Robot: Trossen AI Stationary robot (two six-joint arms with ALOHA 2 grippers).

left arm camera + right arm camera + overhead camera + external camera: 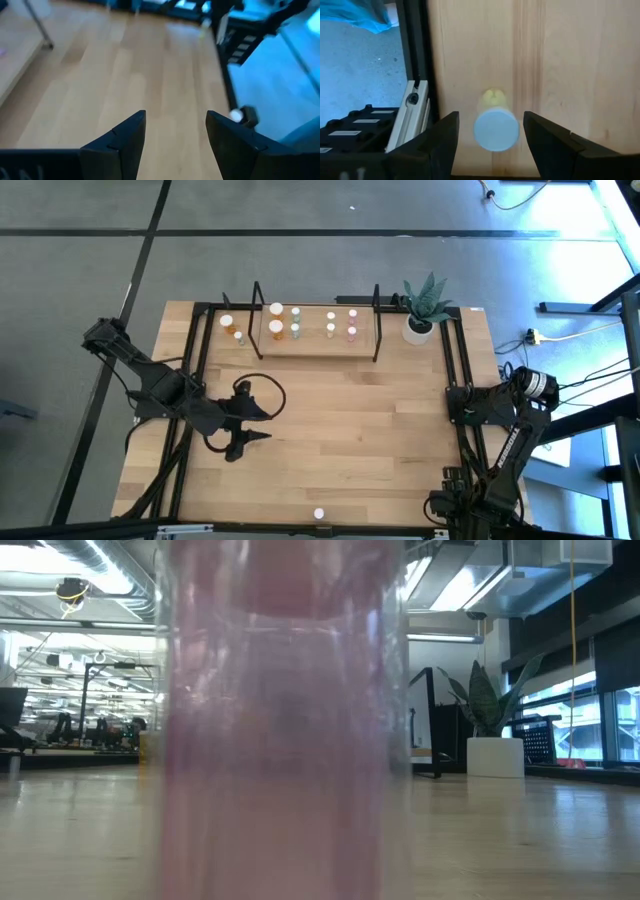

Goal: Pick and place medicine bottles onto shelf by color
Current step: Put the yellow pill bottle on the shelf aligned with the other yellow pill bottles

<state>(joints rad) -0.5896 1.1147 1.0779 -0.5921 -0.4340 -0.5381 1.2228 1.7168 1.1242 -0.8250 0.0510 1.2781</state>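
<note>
My right pincer (490, 132) hangs spread over a yellowish bottle (494, 120) at the worktop's (350, 420) lower right edge, cap between the fingers (nothing pinched yet). I should drop straight, then close gently. Left pincer (262, 423) waits spread, left of centre; the shelf (318, 340) sits top centre.

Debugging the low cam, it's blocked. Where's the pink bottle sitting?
The pink bottle stands right against the low camera, filling the middle of that view; in the high view it is the white cap at the table's near edge, apart from the shelf.
</note>
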